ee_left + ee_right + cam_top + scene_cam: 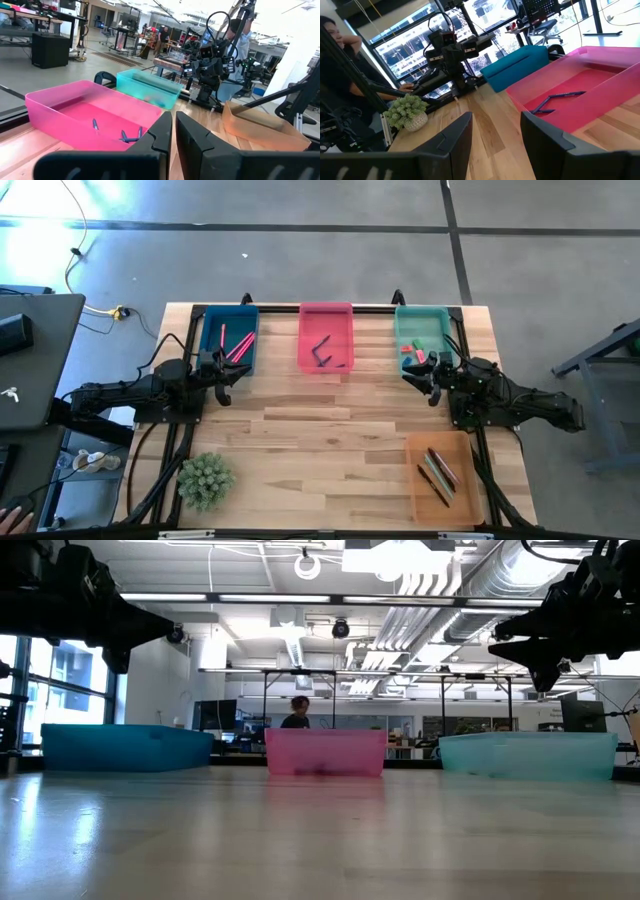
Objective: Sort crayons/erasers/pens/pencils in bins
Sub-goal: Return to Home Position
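Four bins stand on the wooden table. The dark blue bin [230,340] holds pink sticks [236,346]. Dark blue pens [324,355] lie in the pink bin [326,320]. In the teal bin [421,325] rest red and green erasers [414,354]. The orange bin [442,500] at the near right holds several sticks [440,470]. My left gripper [226,377] hangs shut above the table by the blue bin, its fingers [160,135] nearly meeting. Beside the teal bin my right gripper [424,381] stands open with nothing between its fingers [455,135].
A small potted plant [205,480] stands at the near left corner. A dark frame [330,307] runs behind the bins along the far edge. Bare wood [320,440] lies between the arms. A person [297,712] shows in the room beyond the table.
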Motion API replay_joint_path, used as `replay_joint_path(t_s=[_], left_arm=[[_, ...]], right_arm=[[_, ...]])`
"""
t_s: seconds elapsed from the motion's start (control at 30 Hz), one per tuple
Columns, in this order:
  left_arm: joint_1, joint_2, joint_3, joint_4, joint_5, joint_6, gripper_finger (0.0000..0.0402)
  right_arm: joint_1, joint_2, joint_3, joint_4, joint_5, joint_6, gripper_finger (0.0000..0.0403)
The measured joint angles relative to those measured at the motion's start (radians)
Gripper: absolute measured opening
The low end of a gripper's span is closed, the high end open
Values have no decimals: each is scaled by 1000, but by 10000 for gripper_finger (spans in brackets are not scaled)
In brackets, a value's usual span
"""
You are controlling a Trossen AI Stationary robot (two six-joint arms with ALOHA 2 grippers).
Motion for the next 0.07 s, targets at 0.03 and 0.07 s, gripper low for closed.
replay_joint_path(t_s=[0.03,0.07], left_arm=[[0,0,0,0,0,0,15],[0,0,0,0,0,0,15]], right_arm=[[0,0,0,0,0,0,160],[0,0,0,0,0,0,160]])
